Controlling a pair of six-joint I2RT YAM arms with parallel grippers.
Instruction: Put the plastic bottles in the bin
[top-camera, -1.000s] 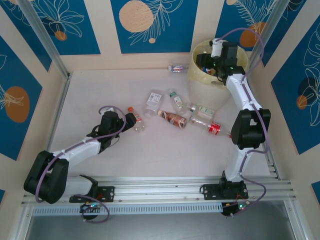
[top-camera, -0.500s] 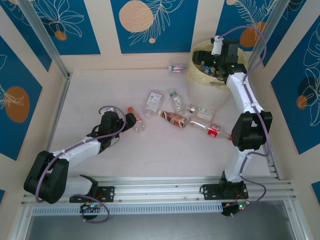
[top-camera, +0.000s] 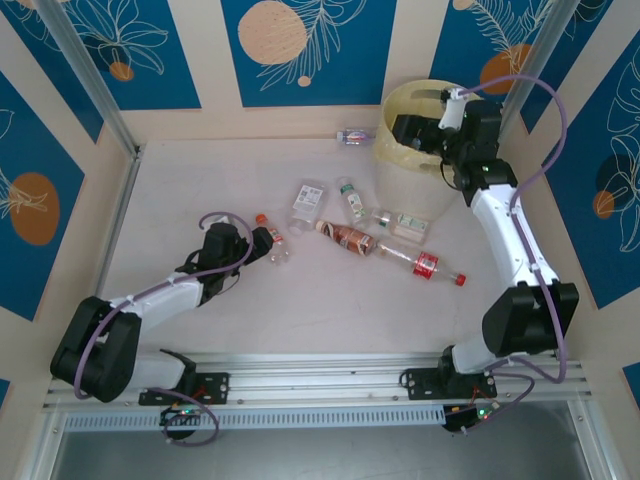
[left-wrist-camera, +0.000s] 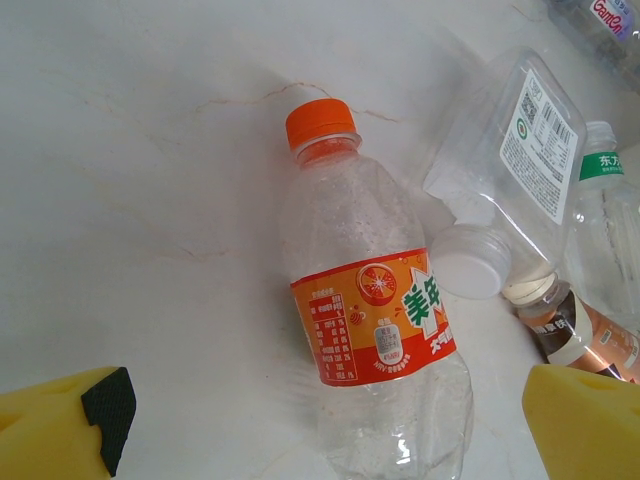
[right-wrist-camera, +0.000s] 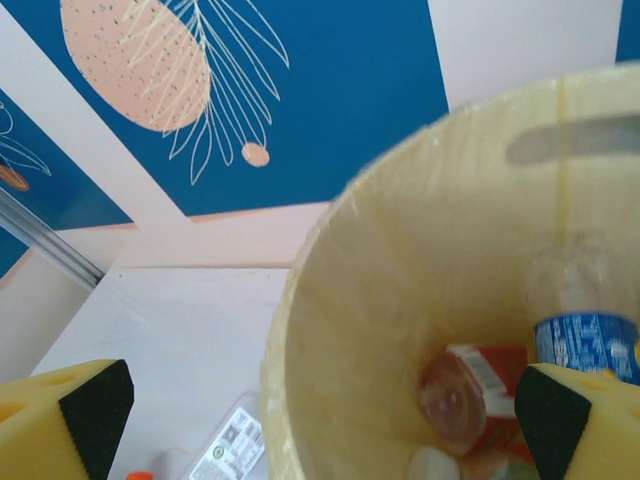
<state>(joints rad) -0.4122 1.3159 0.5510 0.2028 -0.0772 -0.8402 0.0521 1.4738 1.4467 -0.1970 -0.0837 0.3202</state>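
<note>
An orange-capped plastic bottle (left-wrist-camera: 370, 330) with an orange label lies on the table between the spread fingers of my open left gripper (left-wrist-camera: 330, 440). From above, that gripper (top-camera: 262, 238) sits at the bottle (top-camera: 275, 243). My right gripper (top-camera: 408, 132) hangs open over the pale yellow bin (top-camera: 395, 165) with nothing between its fingers. Looking down through the right gripper (right-wrist-camera: 325, 430), I see the bin's inner wall (right-wrist-camera: 400, 280), a red-labelled bottle (right-wrist-camera: 470, 390) and a blue-labelled one (right-wrist-camera: 590, 345) inside. Several more bottles lie mid-table: a clear flat one (top-camera: 308, 197), a brown one (top-camera: 345, 237), a red-labelled one (top-camera: 425, 262).
One small bottle (top-camera: 355, 136) lies by the back wall left of the bin. A green-labelled bottle (top-camera: 351, 198) and another (top-camera: 400, 222) lie just in front of the bin. Aluminium posts and wall panels close in the table's sides. Open tabletop (top-camera: 200, 170) stretches to the left.
My right gripper's jaws have spread wide above the bin, and that arm's elbow has swung out to the right, uncovering the red-labelled bottle on the table. The left arm has not moved.
</note>
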